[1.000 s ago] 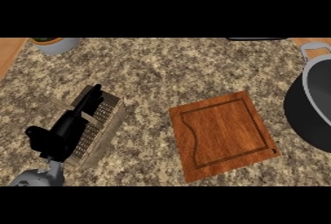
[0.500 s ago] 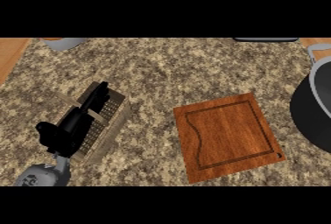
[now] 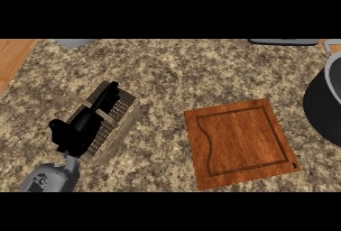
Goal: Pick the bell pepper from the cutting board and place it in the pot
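I see no pepper anywhere: the cutting board [image 3: 241,142] lies bare, and the pot [image 3: 325,106] is mostly cut off at the right, so it may be inside. My left hand [image 3: 83,128] hangs open over a grater [image 3: 114,119] on the desk [image 3: 193,72], holding nothing.

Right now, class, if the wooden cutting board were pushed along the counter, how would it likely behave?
The cutting board looks like a flat wooden slab, so probably stiff, not floppy. It lies flat on the speckled counter, so it should slide rather than tip or roll. Nothing rests on it, so it may shift easily.
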You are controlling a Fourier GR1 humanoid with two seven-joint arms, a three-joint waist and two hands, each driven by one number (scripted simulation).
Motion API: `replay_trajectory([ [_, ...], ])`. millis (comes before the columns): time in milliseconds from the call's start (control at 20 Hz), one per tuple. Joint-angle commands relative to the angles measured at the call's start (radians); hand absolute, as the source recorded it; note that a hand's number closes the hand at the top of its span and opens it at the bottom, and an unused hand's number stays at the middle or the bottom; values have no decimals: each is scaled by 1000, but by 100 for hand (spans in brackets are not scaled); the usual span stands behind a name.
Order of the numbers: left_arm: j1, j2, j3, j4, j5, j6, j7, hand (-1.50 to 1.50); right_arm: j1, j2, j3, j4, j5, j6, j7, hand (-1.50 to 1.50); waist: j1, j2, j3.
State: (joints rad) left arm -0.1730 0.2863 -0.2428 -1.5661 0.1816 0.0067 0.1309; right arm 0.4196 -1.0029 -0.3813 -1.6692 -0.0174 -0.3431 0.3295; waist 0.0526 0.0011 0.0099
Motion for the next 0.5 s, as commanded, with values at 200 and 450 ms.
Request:
replay_trajectory([
  [200, 52, -29, -61, 92, -7, -28, 49, 0, -111, -159, 222, 166, 222, 68, 200, 150, 55, 34, -10],
  [450, 11, -55, -68, 153, -30, -24, 35, 0, -319, -144, 381, 269, 208, 239, 349, 150, 63, 31, -9],
])
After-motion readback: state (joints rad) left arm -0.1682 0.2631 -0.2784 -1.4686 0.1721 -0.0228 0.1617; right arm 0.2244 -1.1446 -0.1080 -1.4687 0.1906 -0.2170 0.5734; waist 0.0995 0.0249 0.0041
